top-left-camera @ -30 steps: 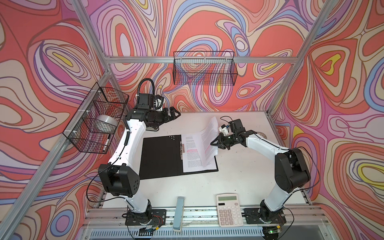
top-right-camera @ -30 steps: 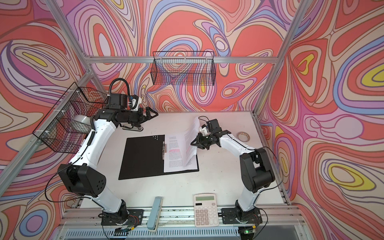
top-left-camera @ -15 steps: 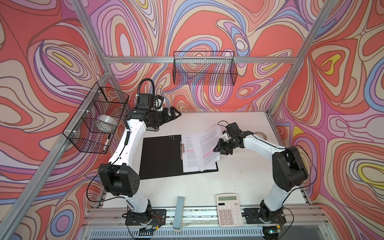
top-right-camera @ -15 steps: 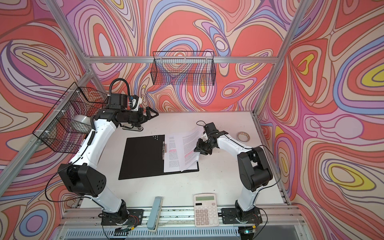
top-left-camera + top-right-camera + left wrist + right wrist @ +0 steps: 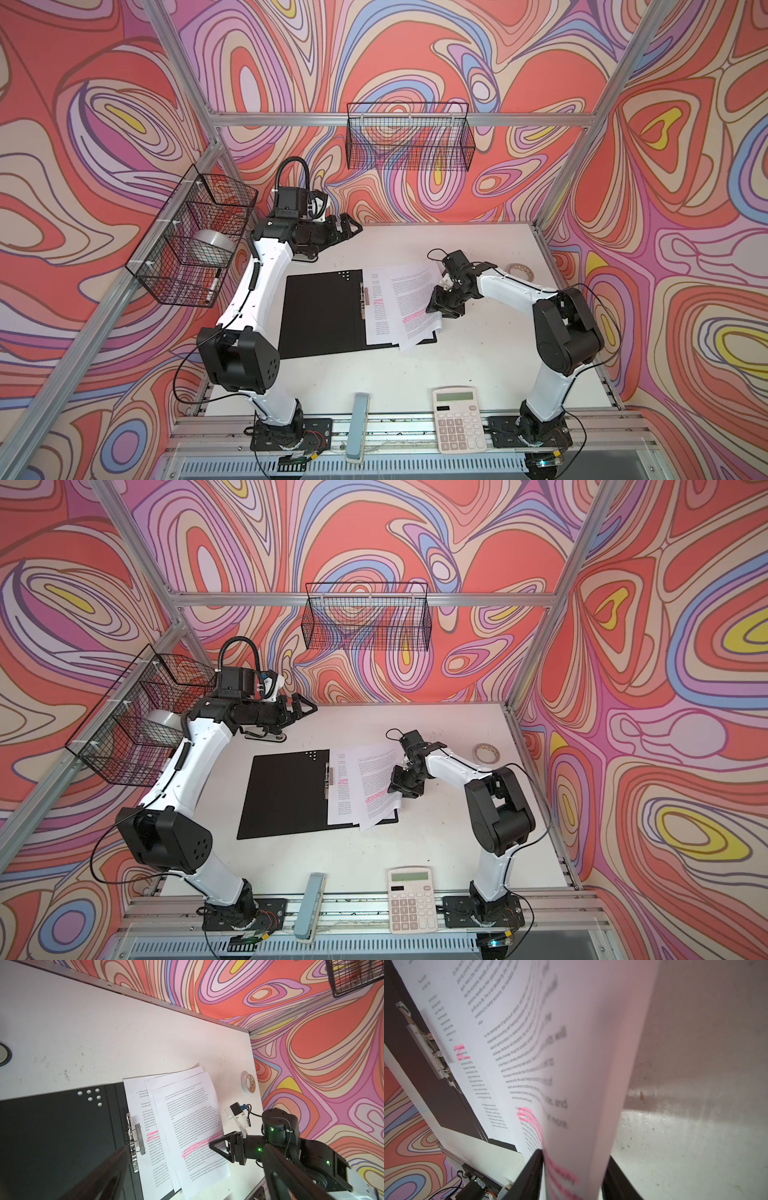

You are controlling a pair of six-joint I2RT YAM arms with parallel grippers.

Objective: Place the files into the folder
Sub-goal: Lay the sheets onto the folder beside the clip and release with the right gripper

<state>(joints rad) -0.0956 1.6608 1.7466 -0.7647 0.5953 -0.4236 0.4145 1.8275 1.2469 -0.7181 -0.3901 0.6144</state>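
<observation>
- The folder [image 5: 320, 311] lay open and flat on the white table [image 5: 478, 365], black inside facing up, in both top views.
- A metal clip [image 5: 135, 1140] ran along the folder's spine, right at the inner margin of the bottom sheet.
- The files [image 5: 399, 303] rested on the half of the folder nearer the right arm. They were fanned rather than squared: the upper sheets were skewed, with a corner poking past the folder's near edge.
- Pink highlighted lines showed mid-page on the sheets.
- The right gripper [image 5: 434, 306] sat low at the folder's outer edge, over the margin of the top sheet.
- In the right wrist view its fingers [image 5: 532, 1172] stood clearly apart, with the curled-up paper edge rising between them. The jaws were spread rather than clamped. That close view was blurred, so whether a pad touched the sheet was hard to judge.
- The left gripper [image 5: 351, 224] hung above the table beyond the folder's far edge, well apart from it. Its jaws were spread wide with nothing between them.
- A roll of tape [image 5: 521, 272] lay past the right gripper, on the side away from the folder.
- A white calculator [image 5: 459, 419] sat at the table's front edge, well clear of the folder's near corner.
</observation>
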